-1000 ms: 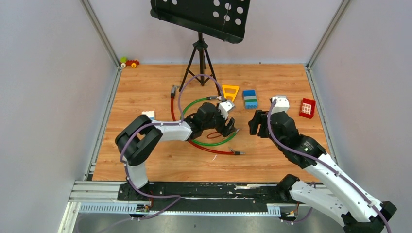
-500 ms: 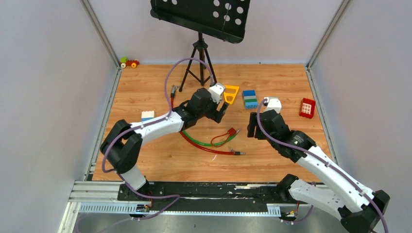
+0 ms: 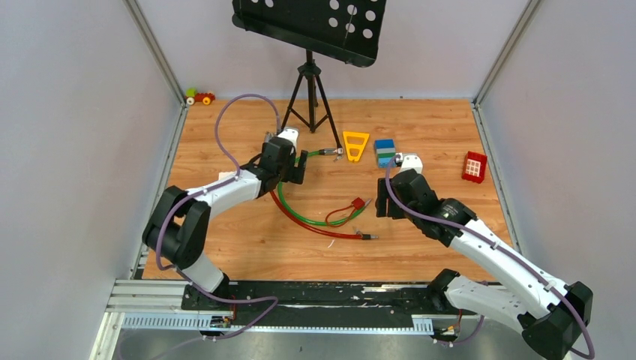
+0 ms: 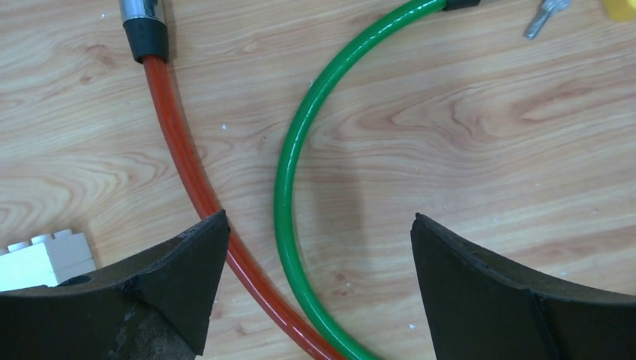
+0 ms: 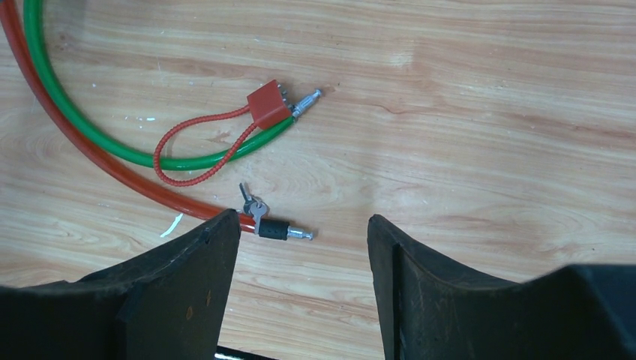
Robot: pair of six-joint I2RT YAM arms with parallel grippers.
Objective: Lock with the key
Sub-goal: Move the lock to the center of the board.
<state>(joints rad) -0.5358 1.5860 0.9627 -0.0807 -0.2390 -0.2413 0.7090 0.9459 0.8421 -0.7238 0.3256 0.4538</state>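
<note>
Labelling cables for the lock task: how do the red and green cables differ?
The red cable is the outer arc, the green cable the inner one. Red's near end lies by the key; green's ends at the small red padlock. Both lie curved, with dark end sleeves.
</note>
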